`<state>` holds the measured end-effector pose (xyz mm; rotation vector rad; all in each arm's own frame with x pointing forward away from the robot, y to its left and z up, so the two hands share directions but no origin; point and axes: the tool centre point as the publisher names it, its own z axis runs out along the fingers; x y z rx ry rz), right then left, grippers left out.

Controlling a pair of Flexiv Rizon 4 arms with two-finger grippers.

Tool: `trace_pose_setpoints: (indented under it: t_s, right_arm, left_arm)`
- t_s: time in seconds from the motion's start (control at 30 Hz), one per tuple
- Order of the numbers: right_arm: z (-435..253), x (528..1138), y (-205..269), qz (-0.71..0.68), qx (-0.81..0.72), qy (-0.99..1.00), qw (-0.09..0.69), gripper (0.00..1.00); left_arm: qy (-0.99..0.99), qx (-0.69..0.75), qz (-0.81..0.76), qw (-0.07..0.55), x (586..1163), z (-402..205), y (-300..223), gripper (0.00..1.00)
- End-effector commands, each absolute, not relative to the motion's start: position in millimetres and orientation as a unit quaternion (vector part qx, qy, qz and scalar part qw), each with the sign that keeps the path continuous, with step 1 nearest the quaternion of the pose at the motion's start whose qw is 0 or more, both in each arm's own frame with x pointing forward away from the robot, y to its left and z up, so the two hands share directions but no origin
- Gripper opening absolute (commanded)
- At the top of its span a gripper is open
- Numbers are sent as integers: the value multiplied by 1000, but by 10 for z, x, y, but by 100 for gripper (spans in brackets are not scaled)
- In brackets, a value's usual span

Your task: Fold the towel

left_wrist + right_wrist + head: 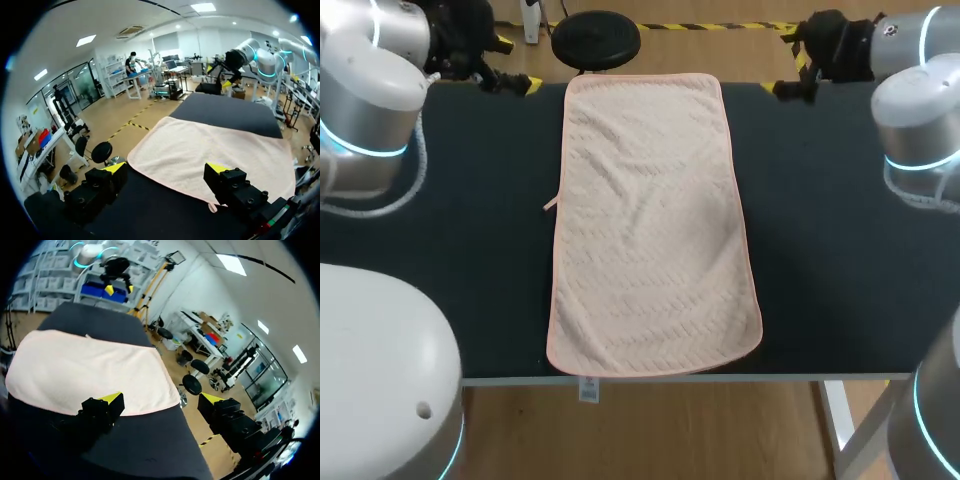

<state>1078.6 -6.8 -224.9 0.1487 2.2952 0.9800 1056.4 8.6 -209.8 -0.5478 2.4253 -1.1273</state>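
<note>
Looking down from the head view, the pink towel lies spread out in one flat layer along the middle of the dark desk. Its far end is at the desk's far edge and its near end at the near edge, where a small white label hangs over. The left claw hangs just beyond the towel's far left corner and the right claw just beyond its far right corner. Both are clear of the cloth, and the towel lies between them.

From the left wrist view, the left claw stands wide with nothing between its yellow tips. The towel lies ahead of and below it, with the nearest corner just ahead of the fingers. The right claw shows well beyond, across the desk.

From the right wrist view, the right claw is likewise wide and holds nothing. The towel stretches away ahead of it and its near edge runs just past the fingertips. The left claw hangs far across the desk.

No fold shows yet, only faint wrinkles, so I judge the task to be at its very start. Gripping the two far corners, carrying them over to the near end and flattening the fold are all left to do.
</note>
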Motion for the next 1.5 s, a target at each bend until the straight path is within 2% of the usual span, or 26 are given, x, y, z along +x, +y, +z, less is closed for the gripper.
trace_pose_setpoints:
  t_s: [0.03, 0.4, 0.47, 0.83, 1.07, 1.27, 1.5]
  right_arm:
    - [-2190, 10814, -89, 221, -128, 942, 220, 100]
    - [-2190, 10814, -89, 221, -128, 942, 220, 100]
    - [-2225, 10818, -37, 206, -131, 944, 221, 100]
    - [-2577, 10573, 425, 111, -90, 973, 183, 100]
    - [-2858, 10453, 555, 65, -55, 981, 177, 100]
    - [-3136, 10367, 613, 19, -57, 988, 140, 100]
    - [-3145, 10357, 607, 4, -76, 988, 133, 100]
  left_arm:
    - [940, -134, -275, 153, 10614, -2047, 124, 100]
    - [940, -134, -275, 153, 10614, -2047, 124, 100]
    - [953, -93, -246, 149, 10606, -2104, 37, 100]
    - [990, 36, -113, 76, 10472, -2586, -317, 100]
    - [995, 56, -64, 53, 10409, -2868, -373, 100]
    - [997, 54, -45, 44, 10390, -3039, -419, 100]
    - [997, 42, -50, 46, 10383, -3058, -466, 100]
